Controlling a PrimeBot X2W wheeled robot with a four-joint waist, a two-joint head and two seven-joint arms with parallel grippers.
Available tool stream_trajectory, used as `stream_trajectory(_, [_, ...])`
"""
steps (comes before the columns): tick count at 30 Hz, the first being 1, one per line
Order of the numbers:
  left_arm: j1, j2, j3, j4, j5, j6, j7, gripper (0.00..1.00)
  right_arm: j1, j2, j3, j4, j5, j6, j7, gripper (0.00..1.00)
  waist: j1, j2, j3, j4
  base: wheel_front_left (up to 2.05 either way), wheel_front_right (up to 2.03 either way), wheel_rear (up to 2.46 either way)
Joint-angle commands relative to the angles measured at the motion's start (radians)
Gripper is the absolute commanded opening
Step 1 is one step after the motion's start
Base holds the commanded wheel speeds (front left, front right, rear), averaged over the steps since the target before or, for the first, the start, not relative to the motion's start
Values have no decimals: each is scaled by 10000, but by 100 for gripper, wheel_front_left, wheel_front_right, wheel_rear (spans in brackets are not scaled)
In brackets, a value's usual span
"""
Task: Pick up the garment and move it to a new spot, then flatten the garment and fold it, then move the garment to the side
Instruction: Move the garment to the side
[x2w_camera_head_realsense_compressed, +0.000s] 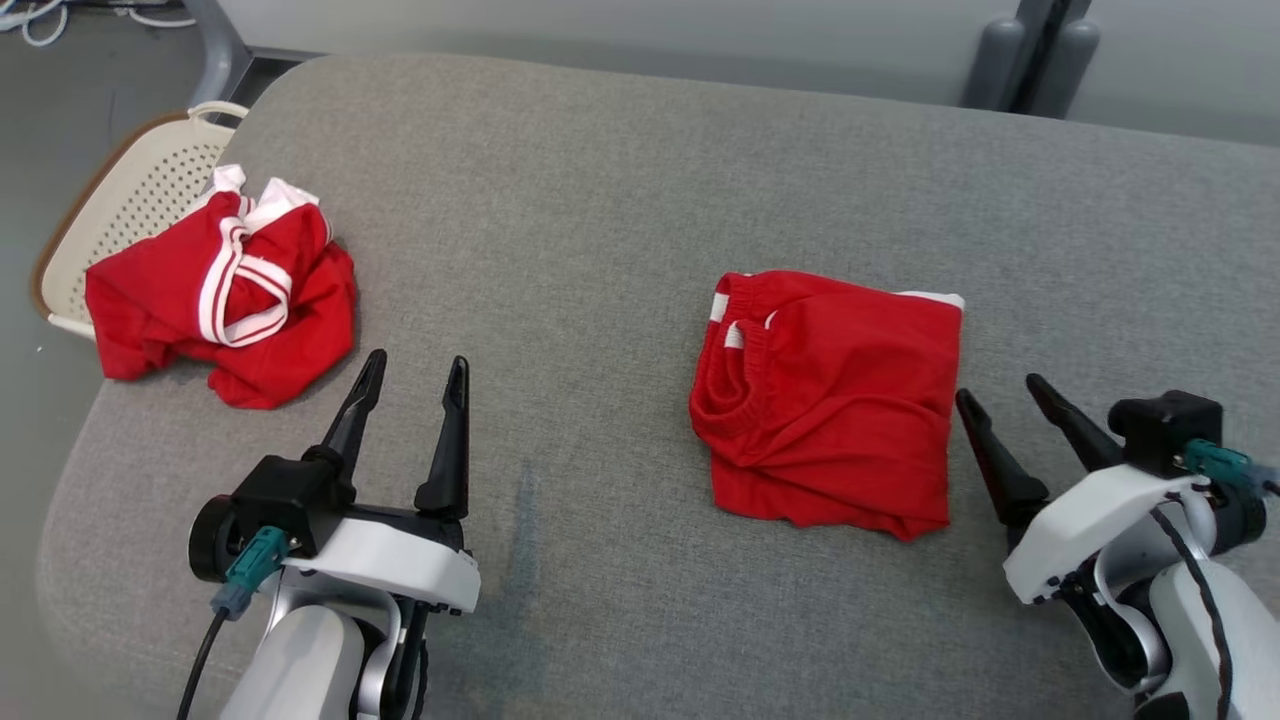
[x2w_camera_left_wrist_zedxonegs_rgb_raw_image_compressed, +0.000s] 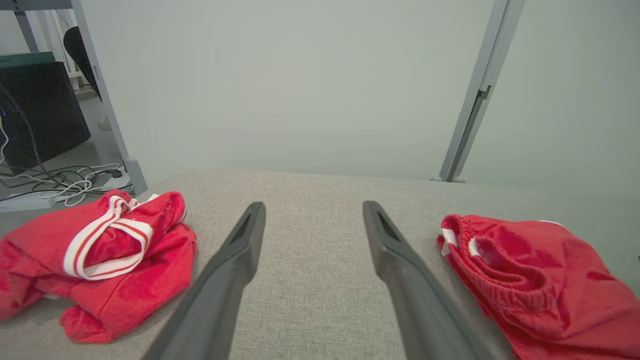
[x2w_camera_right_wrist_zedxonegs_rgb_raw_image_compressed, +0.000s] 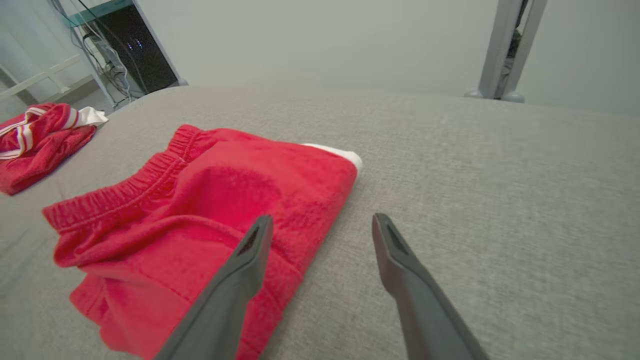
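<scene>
Garment amid open grey cushion

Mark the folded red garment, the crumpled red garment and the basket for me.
folded red garment (x2w_camera_head_realsense_compressed: 830, 400): head view, middle of its top layer.
crumpled red garment (x2w_camera_head_realsense_compressed: 150, 300): head view, red cloth left of the white stripes.
basket (x2w_camera_head_realsense_compressed: 130, 200): head view, its perforated wall.

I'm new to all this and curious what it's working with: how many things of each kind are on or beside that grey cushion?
Red garments: 2 (crumpled red garment, folded red shorts)
Cream perforated basket: 1
Total: 3
</scene>
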Motion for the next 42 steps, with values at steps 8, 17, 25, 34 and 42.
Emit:
stream_trajectory(8, [-380, -172, 150, 395, 49, -103, -182, 100, -772, -325, 1384, 1225, 1435, 5, 1451, 100, 0, 0, 471, 372, 0, 0, 0])
stream_trajectory(17, [-399, -223, 344, 537, 147, -168, -212, 100, -997, -706, 2336, 1263, 2531, 5, 2312, 0, 0, 0, 394, 194, 0, 0, 0])
stream_trajectory(25, [-329, -223, 469, 472, 245, -260, -208, 100, -1422, -798, 2539, 1409, 2600, 2, 1758, 0, 0, 0, 286, -109, 0, 0, 0])
stream_trajectory(34, [-1, 31, 569, 434, 427, -317, -208, 100, -1054, -1118, 2836, 1694, 2827, 2, 1191, 0, 0, 0, -119, -1310, 0, 0, 0])
stream_trajectory(42, [57, 440, 200, -86, 692, -493, 160, 100, -976, -1366, 3109, 1572, 3147, 4, 752, 0, 0, 0, 84, -2689, 0, 0, 0])
